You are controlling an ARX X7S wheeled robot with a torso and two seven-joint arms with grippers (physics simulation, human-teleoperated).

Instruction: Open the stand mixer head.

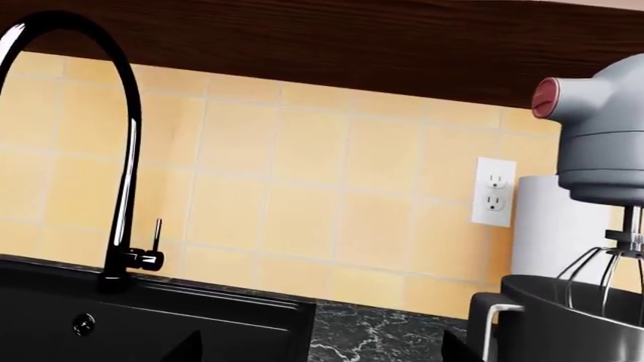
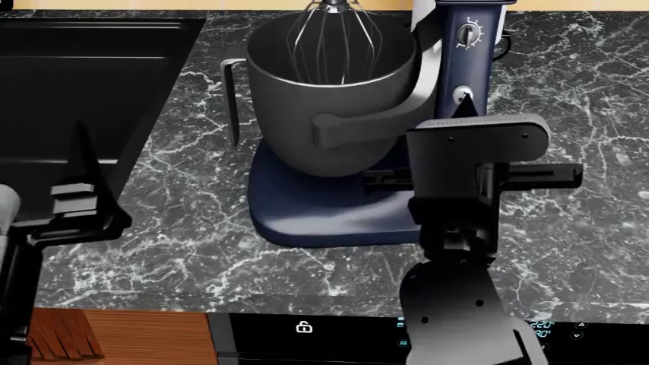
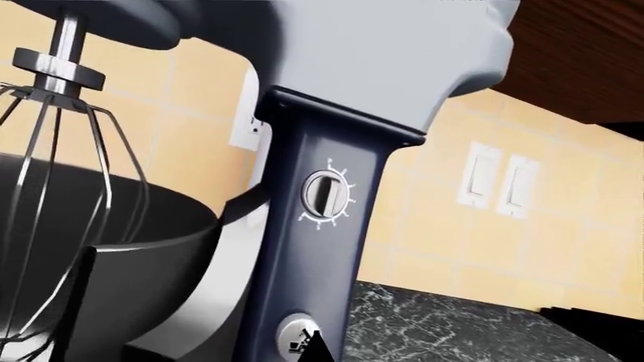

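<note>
The stand mixer head (image 3: 382,68) was seen lowered over one grey bowl (image 2: 330,99), one whisk (image 2: 335,34) inside, on the marble worktop (image 2: 568,228) beside one sink (image 2: 61,91); whether either tool was spread could not be told.

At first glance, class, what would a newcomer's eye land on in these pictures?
The stand mixer mid-counter: its grey bowl with the wire whisk hanging inside, its navy column carrying a silver dial. Left of it lies the black sink, with an arched black faucet.
</note>
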